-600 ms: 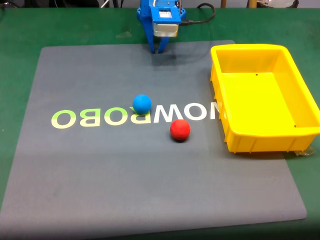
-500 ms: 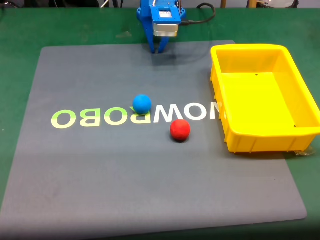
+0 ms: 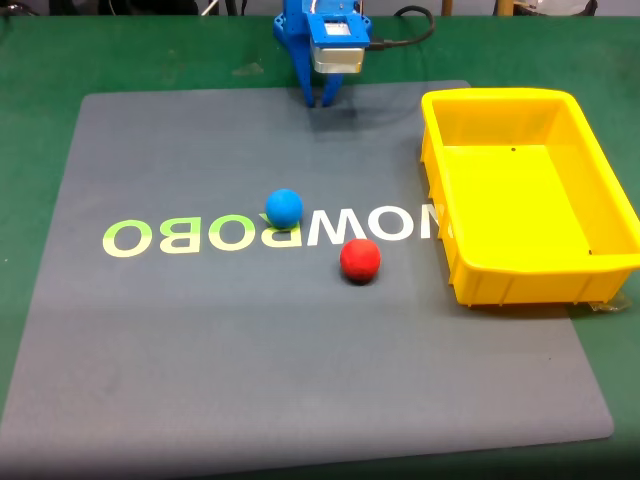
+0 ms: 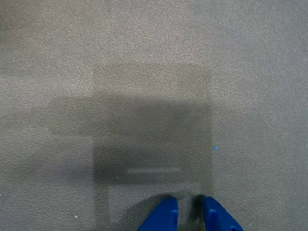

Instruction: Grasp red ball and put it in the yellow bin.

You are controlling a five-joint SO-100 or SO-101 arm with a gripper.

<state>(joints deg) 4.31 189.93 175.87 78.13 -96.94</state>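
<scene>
Your pincer (image 3: 320,100) hung at the far edge of the grey mat (image 3: 200,350), its blue fingertips (image 4: 163,216) drawn nearly together with only a slim gap between them and nothing held. In the wrist view those tips pointed down at bare mat, over the arm's own blocky shadow. Across the mat you could read pale yellow-green and white letters, mirrored in the fixed view: "OBOR" followed by "WOM". The red ball (image 3: 360,260) sat on the mat just below the white letters, well apart from the pincer. The blue ball (image 3: 284,207) rested on the lettering, up and to the left of the red one. The yellow bin (image 3: 455,235) stood at the mat's right edge, near the red ball, partly over the green surface (image 3: 40,60).
</scene>
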